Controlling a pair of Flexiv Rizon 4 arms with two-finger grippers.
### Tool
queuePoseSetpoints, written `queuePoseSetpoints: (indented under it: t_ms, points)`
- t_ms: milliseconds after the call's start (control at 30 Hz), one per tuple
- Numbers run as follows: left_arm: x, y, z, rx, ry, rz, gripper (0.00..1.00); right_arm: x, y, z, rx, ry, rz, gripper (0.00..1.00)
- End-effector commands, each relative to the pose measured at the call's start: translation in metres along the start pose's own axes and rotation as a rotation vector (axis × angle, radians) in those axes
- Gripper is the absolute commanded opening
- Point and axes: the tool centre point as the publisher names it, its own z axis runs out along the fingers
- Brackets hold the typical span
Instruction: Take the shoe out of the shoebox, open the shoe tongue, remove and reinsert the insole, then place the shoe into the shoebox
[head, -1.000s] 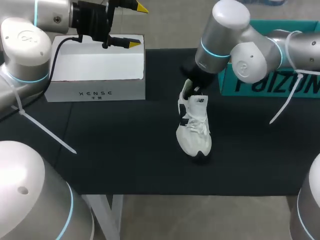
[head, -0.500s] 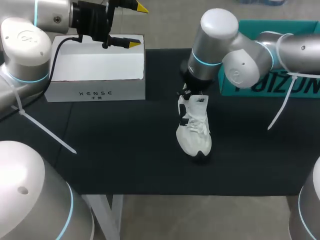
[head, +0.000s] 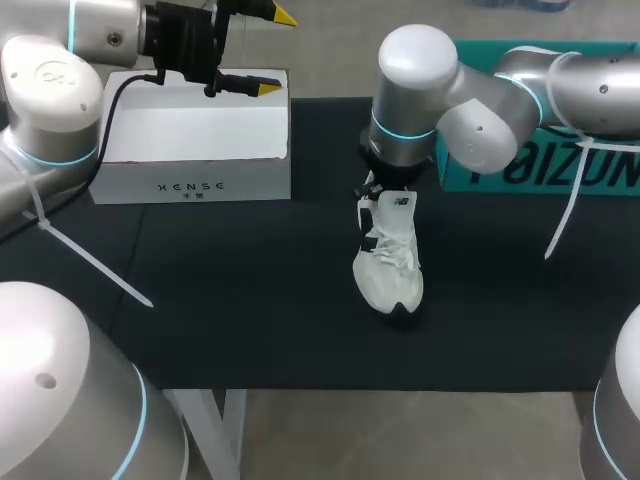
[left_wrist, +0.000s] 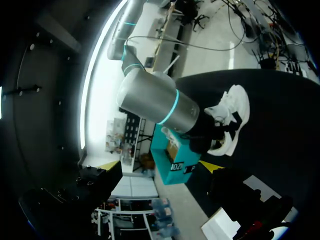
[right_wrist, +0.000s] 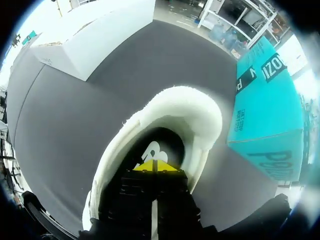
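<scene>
Head view: white shoe (head: 388, 255) mid-worktop, toe toward near edge; right arm (head: 415, 90) over its heel. Left gripper (head: 276, 52) above white box (head: 195, 140) at far-left edge, fingers wide.
Left wrist view: fingers wide apart, shoe well ahead.
Right wrist view: right gripper (right_wrist: 156, 166) tips pressed together inside shoe opening; teal shoebox (right_wrist: 265, 100) beside shoe.

The silver left arm (head: 60, 90) holds its black, yellow-tipped left end effector (head: 276, 52) level, with the fingers spread wide. The silver right arm (head: 520, 90) bends steeply down, and the yellow tips of its right end effector (right_wrist: 156, 166) are pressed together.
</scene>
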Motion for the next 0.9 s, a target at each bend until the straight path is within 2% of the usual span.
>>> queuePoseSetpoints:
  t_ms: [33,267,367,600,733,900]
  points:
    - [0.0,0.0,-0.001,0.0,0.004,0.0,1.0,-0.001,-0.007,-0.01,-0.032,0.009,0.009,0.0]
    - [0.0,0.0,-0.001,0.0,0.004,0.0,1.0,-0.006,0.0,-0.035,-0.11,0.005,0.049,0.0]
    - [0.0,0.0,-0.001,0.0,0.004,0.0,1.0,-0.01,0.002,-0.044,-0.113,-0.007,0.06,0.0]
    - [0.0,0.0,-0.001,0.0,0.004,0.0,1.0,-0.003,-0.007,-0.05,-0.023,-0.014,0.132,0.0]
    - [0.0,0.0,-0.001,0.0,0.004,0.0,1.0,0.002,-0.009,-0.053,-0.041,-0.009,0.219,0.0]
    - [0.0,0.0,-0.001,0.0,0.004,0.0,1.0,0.004,-0.011,-0.051,-0.106,0.034,0.312,0.0]
